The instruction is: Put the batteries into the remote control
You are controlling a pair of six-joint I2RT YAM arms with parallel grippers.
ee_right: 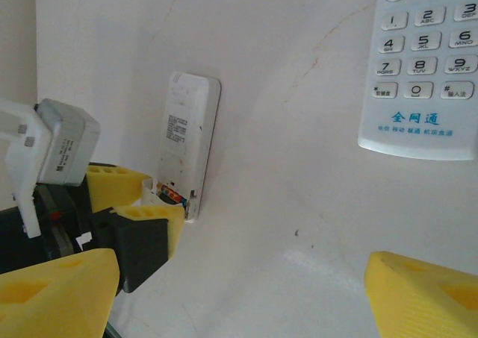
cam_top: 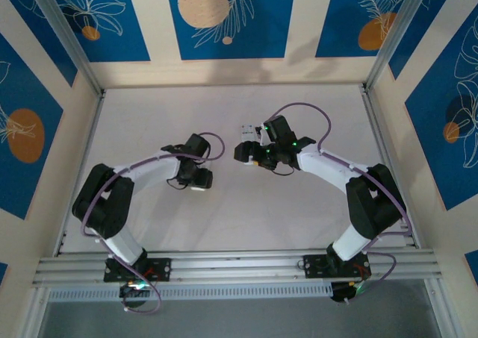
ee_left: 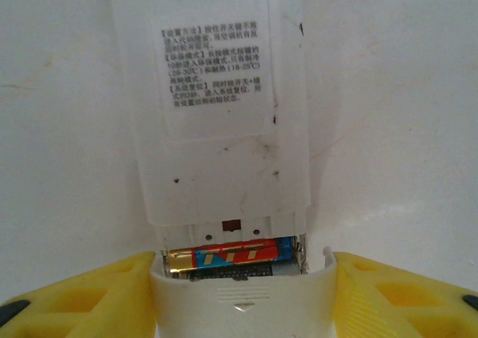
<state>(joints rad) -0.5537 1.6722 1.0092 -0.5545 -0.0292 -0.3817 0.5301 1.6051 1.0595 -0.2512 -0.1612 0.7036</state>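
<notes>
here, the left jaws are closing on the bottom end of the white remote (ee_left: 216, 166), with one yellow finger (ee_left: 82, 297) pressing on each side. they are probably holding it so it is not sliding around while the batteries are going in. the remote is lying face down on the white surface (ee_left: 60, 129), so the battery hole is facing up. one battery (ee_left: 231, 254) is already sitting across that hole, showing a gold end, a red middle and a blue end. i am guessing the white piece with little ridges (ee_left: 243, 301) between the fingers is the lid, pulled partway back.

the right jaws are standing wide open with nothing between them. they are hanging over bare surface a little way from the remote, maybe getting ready to fetch another battery.

a sticker (ee_left: 216, 69) on the remote's back is showing small black chinese print in three short bits, too tiny for me to read properly. the words on the battery are looking too blurry. a second remote (ee_right: 422, 69) is lying face up well apart, showing number keys and the blue words "全网通".
</notes>
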